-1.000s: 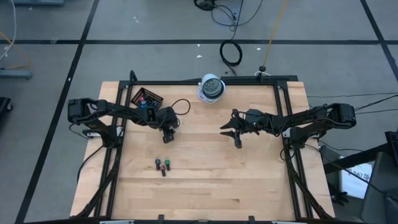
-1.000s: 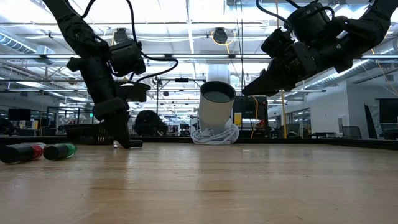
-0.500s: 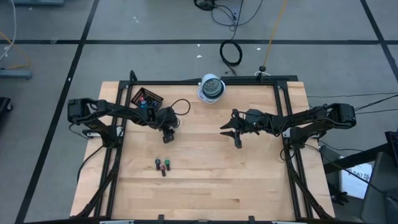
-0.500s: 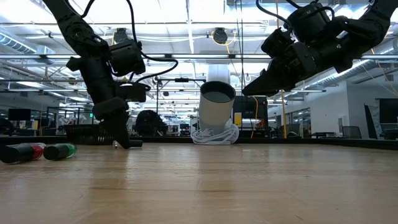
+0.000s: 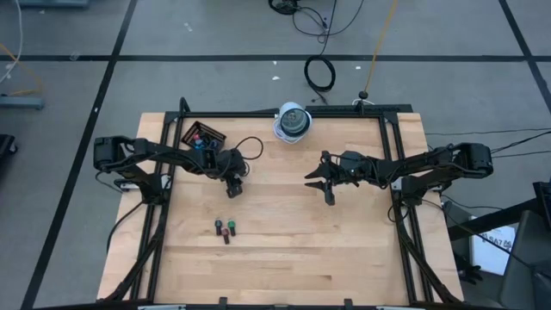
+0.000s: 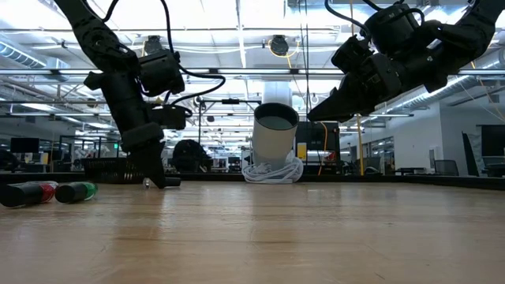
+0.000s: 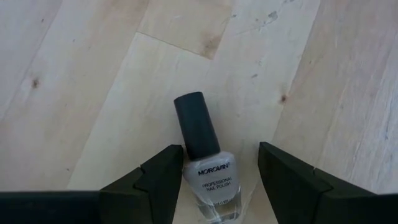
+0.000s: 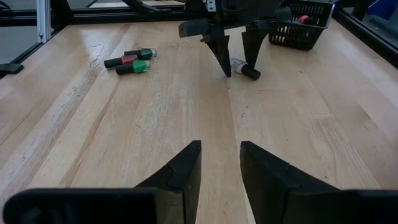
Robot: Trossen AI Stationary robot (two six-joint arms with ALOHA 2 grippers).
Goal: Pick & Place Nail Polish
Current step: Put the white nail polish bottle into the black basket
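Left arm: reached in from the table's left edge, wrist bent down, left gripper [image 5: 232, 191] lowered to the wooden table [image 5: 344, 258], left of centre.
Left fingers [image 7: 155, 180]: stood parted, one on each side of a pale nail polish bottle [image 7: 206, 165]; a gap showed on both sides of the glass, so not clamped.
Pale bottle: lay flat on the boards between the fingertips, dark cap [image 7: 195, 124] pointing away from the wrist, printed label up.
Same bottle from the right wrist view: lay just beside the left fingertips [image 8: 221, 56], touching the table [image 8: 245, 67].
Right arm: stretched in from the right edge, held above the table right of centre, right gripper [image 5: 317, 182] pointed toward the left arm.
Right fingers [image 8: 180, 168]: stood a narrow gap apart, nothing between them.
Loose bottles: three small bottles [image 5: 225, 229] lay together on the table nearer than the left gripper, well apart from it; red and green bodies showed [image 8: 132, 60].
Black basket [image 5: 203, 136]: sat at the far left corner of the table, beside the left arm; small bottles lay inside, a red one visible [image 8: 300, 18]; the count could not be told.
White cup [image 5: 293, 120]: stood upright at the far edge, middle of the table, ringed by a coiled white cord [image 6: 272, 172]; contents could not be told.
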